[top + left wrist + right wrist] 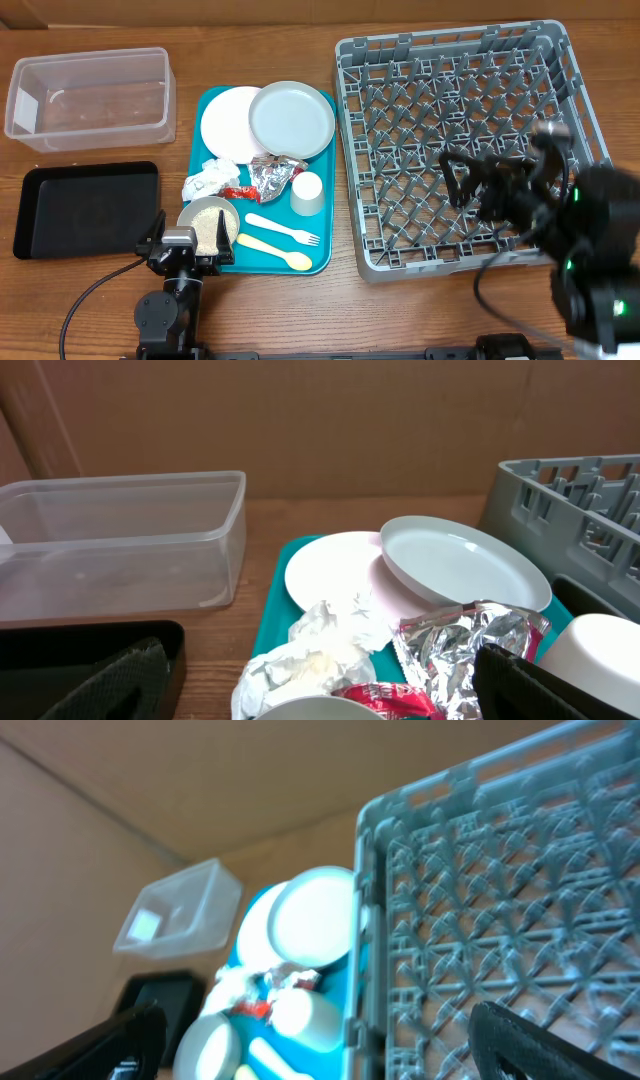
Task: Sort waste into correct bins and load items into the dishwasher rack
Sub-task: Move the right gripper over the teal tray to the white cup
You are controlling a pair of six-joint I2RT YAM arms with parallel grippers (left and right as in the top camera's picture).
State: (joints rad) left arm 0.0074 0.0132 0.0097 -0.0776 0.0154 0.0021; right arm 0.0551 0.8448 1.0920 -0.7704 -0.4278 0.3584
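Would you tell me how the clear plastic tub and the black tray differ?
The clear plastic tub is see-through; the black tray is opaque. The tub has tall walls; the tray is shallow. The tub sits behind the tray. Both are rectangular, similar in footprint.

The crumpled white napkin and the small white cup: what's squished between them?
In the overhead view, a crumpled silver foil ball and a crinkled red wrapper lie between the crumpled white napkin and the small white cup.

No lettering, label, brand or number can be read anywhere. The crinkled red wrapper (385,698) on the teal tray (255,262) carries pale marks, but they are too small and creased to read.
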